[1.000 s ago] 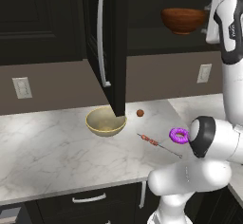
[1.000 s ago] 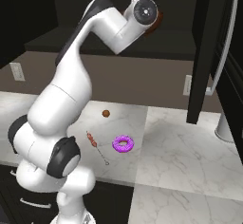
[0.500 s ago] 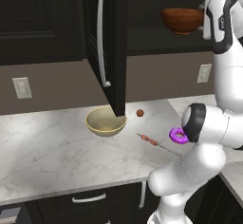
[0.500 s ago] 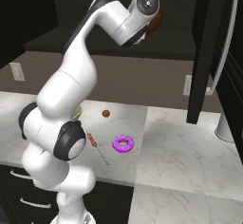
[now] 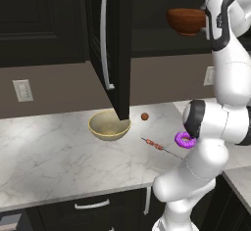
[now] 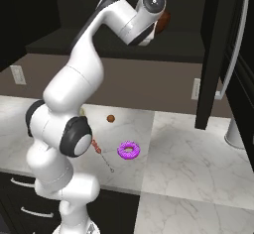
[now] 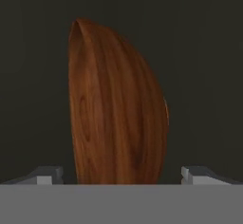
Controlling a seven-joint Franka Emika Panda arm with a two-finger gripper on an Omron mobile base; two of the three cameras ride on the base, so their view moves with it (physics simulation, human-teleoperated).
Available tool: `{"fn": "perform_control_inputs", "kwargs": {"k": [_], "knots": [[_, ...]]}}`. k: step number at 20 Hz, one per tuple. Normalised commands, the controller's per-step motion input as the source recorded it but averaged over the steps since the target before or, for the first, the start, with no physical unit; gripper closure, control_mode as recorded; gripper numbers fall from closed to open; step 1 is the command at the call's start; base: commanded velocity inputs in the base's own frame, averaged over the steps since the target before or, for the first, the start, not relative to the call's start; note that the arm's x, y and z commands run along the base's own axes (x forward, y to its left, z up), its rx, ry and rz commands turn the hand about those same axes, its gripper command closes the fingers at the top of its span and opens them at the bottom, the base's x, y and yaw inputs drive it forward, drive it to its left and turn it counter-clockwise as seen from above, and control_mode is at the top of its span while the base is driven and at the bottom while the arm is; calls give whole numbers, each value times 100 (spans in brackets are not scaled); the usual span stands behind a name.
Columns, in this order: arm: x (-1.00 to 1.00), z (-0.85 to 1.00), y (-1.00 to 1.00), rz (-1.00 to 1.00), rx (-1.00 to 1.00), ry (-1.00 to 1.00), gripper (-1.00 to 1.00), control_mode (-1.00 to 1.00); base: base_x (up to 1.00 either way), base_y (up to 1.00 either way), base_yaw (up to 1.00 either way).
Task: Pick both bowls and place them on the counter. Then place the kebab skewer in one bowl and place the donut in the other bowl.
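Two base cams sit behind the arm, L and R, looking fwd/down; both share the counter (image 5: 59, 151) and donut (image 6: 129, 150), mid-frame. Hand cam faces the dark bowl (image 7: 118, 109) close up, frame centre.

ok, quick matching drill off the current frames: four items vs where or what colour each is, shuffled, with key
Items:
1. brown bowl
2. cream bowl
3. donut
4. skewer

Descriptions:
A. purple ring on the counter
B. up in the cabinet, in front of the gripper
C. thin stick lying beside the donut
D. on the counter below the open door

Pairs: 1-B, 2-D, 3-A, 4-C
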Motion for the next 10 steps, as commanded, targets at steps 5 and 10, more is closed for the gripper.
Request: {"fn": "perform_control_inputs", "kwargs": {"k": [5,10], "knots": [[33,-6,0,0,-4,6,-100,-100,0,0,0],[28,-3,-2,1,-3,6,-100,-100,0,0,0]]}}
